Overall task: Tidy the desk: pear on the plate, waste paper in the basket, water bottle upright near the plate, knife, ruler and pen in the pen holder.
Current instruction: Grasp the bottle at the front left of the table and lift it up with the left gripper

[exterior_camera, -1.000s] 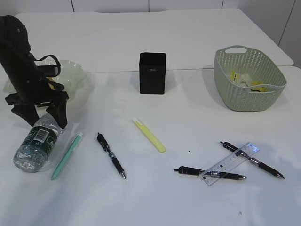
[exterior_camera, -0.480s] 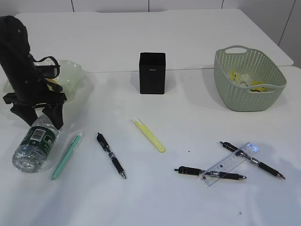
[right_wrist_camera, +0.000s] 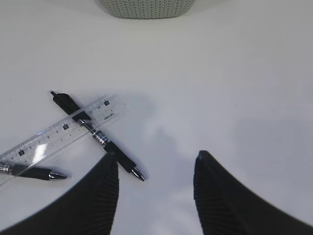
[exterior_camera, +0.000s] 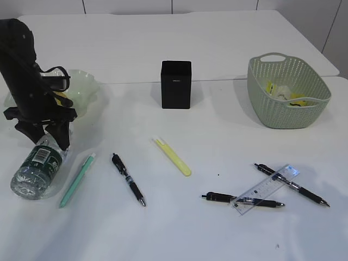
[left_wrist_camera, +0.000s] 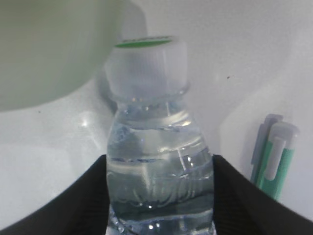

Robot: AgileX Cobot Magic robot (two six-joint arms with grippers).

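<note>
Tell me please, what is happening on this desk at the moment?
The robot is tidying the desk. The left gripper is at the lying water bottle, its fingers on both sides of the bottle's neck, beside the plate. The right gripper hangs open above the table near the ruler and black pens. Paper scraps already lie in the basket. The pen holder stands apart from the pens.

Clear plastic water bottle [exterior_camera: 35, 167] lying far left on white table [exterior_camera: 217, 228], before wavy pale-green dish [exterior_camera: 81, 87]. Black square pen holder [exterior_camera: 176, 84] centre back. Grey-green perforated basket [exterior_camera: 288, 89] back right, crumpled paper scraps [exterior_camera: 283, 92] inside. Transparent ruler [exterior_camera: 266, 189] front right, across black pens [exterior_camera: 242, 200].
</note>
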